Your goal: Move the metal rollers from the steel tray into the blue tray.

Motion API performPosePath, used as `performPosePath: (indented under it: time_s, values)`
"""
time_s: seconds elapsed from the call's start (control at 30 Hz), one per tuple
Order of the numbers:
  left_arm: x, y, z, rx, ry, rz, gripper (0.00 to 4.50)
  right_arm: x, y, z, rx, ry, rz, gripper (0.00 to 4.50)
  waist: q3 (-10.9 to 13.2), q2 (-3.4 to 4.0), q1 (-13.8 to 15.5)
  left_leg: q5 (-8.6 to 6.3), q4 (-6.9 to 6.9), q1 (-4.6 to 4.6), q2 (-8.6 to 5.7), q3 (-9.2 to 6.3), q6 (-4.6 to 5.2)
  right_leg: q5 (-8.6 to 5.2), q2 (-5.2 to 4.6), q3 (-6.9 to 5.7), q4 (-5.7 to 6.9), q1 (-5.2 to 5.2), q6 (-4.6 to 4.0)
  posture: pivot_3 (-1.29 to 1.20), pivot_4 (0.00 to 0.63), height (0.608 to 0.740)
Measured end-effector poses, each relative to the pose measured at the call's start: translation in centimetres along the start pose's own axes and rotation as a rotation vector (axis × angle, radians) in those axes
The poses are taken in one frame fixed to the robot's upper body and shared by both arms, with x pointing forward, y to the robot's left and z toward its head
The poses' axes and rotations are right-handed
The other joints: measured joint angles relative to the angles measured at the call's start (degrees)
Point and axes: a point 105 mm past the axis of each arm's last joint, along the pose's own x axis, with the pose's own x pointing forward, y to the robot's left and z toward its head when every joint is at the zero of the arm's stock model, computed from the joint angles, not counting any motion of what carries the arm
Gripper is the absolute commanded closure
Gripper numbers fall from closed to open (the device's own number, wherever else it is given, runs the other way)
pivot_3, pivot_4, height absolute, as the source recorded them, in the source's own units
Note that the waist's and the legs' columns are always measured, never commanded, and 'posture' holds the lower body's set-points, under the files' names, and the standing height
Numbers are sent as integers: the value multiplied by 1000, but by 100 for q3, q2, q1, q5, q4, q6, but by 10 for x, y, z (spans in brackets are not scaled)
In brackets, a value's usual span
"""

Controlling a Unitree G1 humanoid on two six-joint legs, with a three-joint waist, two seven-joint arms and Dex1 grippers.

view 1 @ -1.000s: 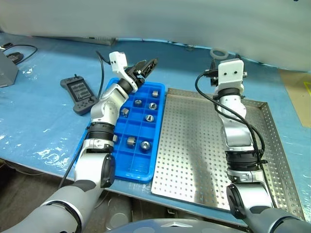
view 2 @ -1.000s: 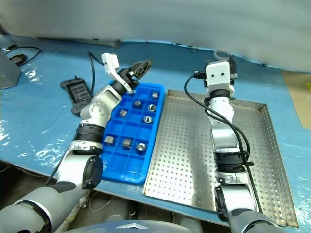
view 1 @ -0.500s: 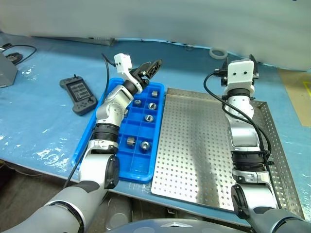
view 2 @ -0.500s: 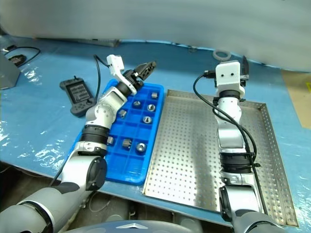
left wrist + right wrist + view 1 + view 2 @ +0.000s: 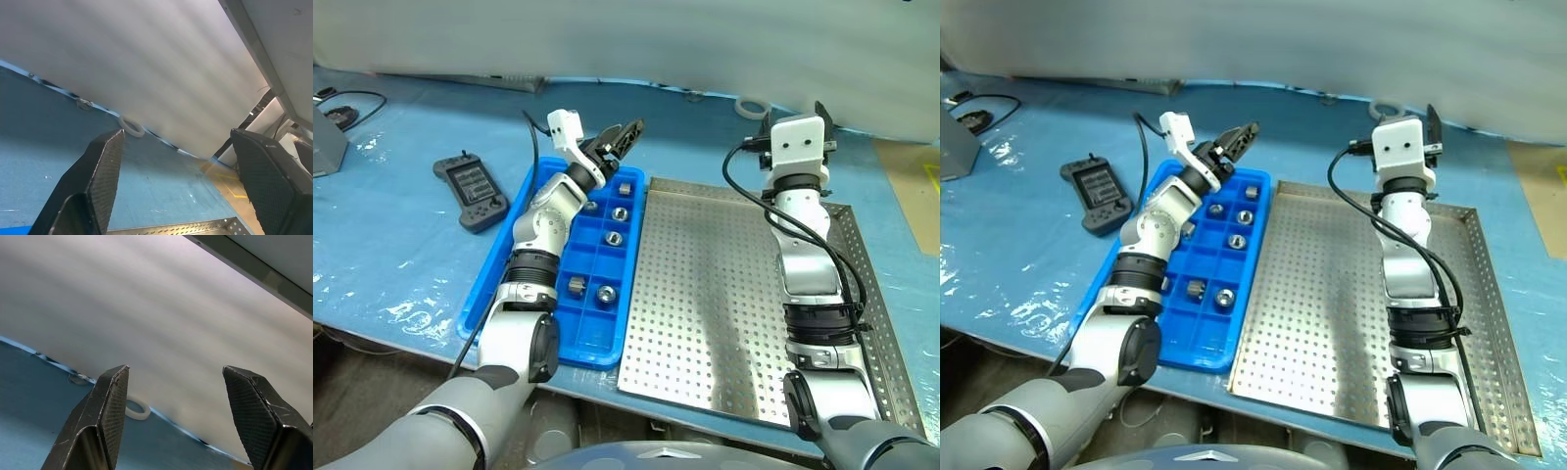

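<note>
The blue tray (image 5: pixel 592 338) lies left of the steel tray (image 5: pixel 705 313). Several metal rollers (image 5: pixel 614 236) sit in its square compartments. I see no roller on the steel tray's perforated floor. My left gripper (image 5: pixel 628 130) hangs above the blue tray's far end, tilted upward, and is open with nothing between its fingers (image 5: pixel 105 166). My right gripper (image 5: pixel 793 113) is raised over the steel tray's far edge behind its white wrist block. Its fingers (image 5: pixel 115 401) stand apart around empty air.
A dark handheld controller (image 5: pixel 472 191) lies on the blue table cover left of the blue tray. A white tape ring (image 5: pixel 753 107) sits by the pale back wall. A grey box (image 5: pixel 325 142) with cables stands at the far left.
My right gripper has drifted a little to the right along the steel tray's far edge. Both grippers have stayed open, and the rollers have not moved.
</note>
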Motion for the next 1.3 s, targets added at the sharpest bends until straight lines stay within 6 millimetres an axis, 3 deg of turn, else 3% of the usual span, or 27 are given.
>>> performPosePath:
  time_s: [0.57,1.0,1.3]
  values:
    - [9,-6,5,-2,3,-41,836,3,-3,9,-6,-22,-46,1263,0,0,-120,-3,2,-1,0,1,5,0,0,1,-3,0,0,-166,150,740]
    - [5,0,10,28,28,-36,836,0,16,9,45,-6,-38,1263,0,1,-116,-6,2,-3,-1,2,11,0,-1,1,-5,0,-1,-152,150,740]
    - [6,-2,12,33,20,-36,836,0,17,9,42,-13,-39,1263,0,1,-117,-7,2,-8,-1,2,13,0,-1,1,-11,0,-1,-141,150,740]
